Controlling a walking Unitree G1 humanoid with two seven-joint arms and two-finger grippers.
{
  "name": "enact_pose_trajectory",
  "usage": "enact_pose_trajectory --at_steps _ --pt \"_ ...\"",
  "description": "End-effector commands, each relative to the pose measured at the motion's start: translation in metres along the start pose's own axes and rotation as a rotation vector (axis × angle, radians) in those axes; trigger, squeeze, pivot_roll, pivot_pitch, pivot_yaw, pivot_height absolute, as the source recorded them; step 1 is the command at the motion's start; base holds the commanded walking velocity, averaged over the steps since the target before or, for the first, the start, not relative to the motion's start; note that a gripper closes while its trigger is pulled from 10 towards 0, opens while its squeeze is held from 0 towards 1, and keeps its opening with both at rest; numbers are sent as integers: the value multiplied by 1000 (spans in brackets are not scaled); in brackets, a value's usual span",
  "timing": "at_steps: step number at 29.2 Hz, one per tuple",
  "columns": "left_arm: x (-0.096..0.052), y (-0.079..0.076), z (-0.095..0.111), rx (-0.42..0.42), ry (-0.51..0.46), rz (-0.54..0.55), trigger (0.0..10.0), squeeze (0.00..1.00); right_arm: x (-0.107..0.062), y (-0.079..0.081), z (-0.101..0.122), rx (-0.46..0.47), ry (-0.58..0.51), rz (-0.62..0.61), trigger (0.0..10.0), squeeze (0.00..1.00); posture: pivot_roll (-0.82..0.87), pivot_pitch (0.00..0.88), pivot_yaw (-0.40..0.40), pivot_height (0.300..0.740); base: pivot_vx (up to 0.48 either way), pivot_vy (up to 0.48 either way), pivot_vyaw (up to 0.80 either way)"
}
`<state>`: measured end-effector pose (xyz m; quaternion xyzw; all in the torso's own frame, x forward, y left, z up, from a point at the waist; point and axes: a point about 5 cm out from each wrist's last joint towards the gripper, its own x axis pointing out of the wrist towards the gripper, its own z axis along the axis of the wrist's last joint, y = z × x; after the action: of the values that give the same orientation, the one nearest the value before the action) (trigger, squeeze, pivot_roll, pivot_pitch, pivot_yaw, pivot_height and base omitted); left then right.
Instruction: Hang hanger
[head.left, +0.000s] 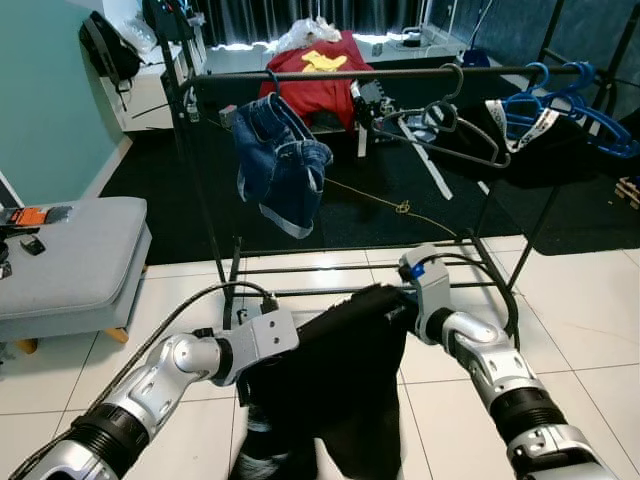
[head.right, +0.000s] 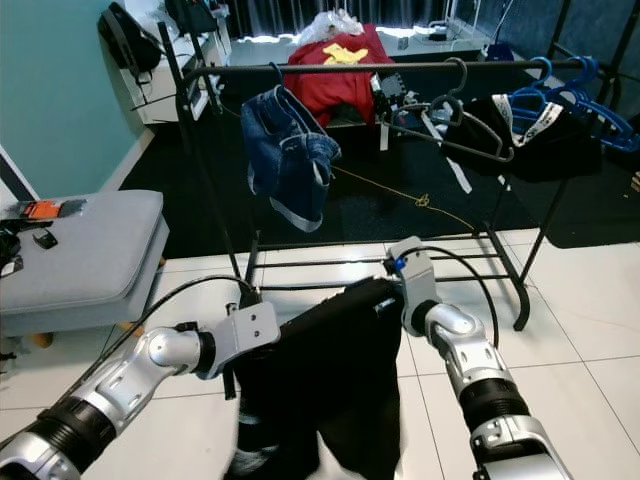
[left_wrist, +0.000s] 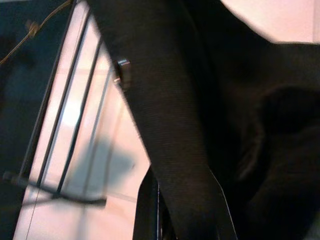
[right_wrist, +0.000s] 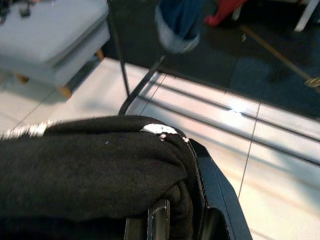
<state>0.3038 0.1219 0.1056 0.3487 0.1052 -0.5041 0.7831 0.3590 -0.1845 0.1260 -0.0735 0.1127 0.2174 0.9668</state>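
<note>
You are in the carry step: the black garment (head.left: 345, 380), held directly by its waistband and not on a hanger, hangs low between both arms, above the tiled floor (head.left: 580, 330) and in front of the rack, not yet up at the rail (head.left: 400, 73). Your left gripper (head.left: 262, 362) grips its left end; the left wrist view looks straight along the waistband, with one black finger under the cloth, and the jaws look clamped on the fabric. Your right gripper (head.right: 392, 292) holds the right end, and in the right wrist view the cloth is bunched between its fingers (right_wrist: 159, 220), closed on it. The garment's top edge is its long axis, running roughly side to side between the two grippers, slightly higher on your right, with the legs draping straight down. Next, you need to lift well up and forward to reach the rail, likely aiming for the open stretch between the denim shorts (head.left: 282, 160) and the empty grey hangers (head.left: 445, 135). Keep the top edge level as you raise it
</note>
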Motion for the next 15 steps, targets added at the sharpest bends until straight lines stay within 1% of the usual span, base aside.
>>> enact_pose_trajectory --at_steps 1,2,3,4,7,10,15 --pt "-9 -4 -19 -58 75 -34 0 0 -8 -21 22 9 -98 -87 0 0 29 66 47 740 0 0 0" --pt "-10 -5 -18 -63 74 -39 0 0 -8 -21 23 12 -100 -82 0 0 29 66 47 740 0 0 0" --pt "-10 -4 -14 -69 45 -48 0 0 -7 -18 26 14 -111 -55 0 0 29 61 43 740 0 0 0" --pt "-10 -4 -14 -69 45 -48 0 0 -7 -18 26 14 -111 -55 0 0 29 61 43 740 0 0 0" --pt "-11 -3 -7 -81 5 -56 0 0 -6 -15 32 23 -126 -17 0 0 30 60 43 740 0 0 0" --pt "-13 -2 -3 -80 -5 -67 0 0 -5 -12 33 27 -128 10 0 0 30 61 43 740 0 0 0" --pt "-15 0 -1 -82 -5 -59 0 0 -6 -12 32 22 -122 15 0 0 30 62 44 740 0 0 0"
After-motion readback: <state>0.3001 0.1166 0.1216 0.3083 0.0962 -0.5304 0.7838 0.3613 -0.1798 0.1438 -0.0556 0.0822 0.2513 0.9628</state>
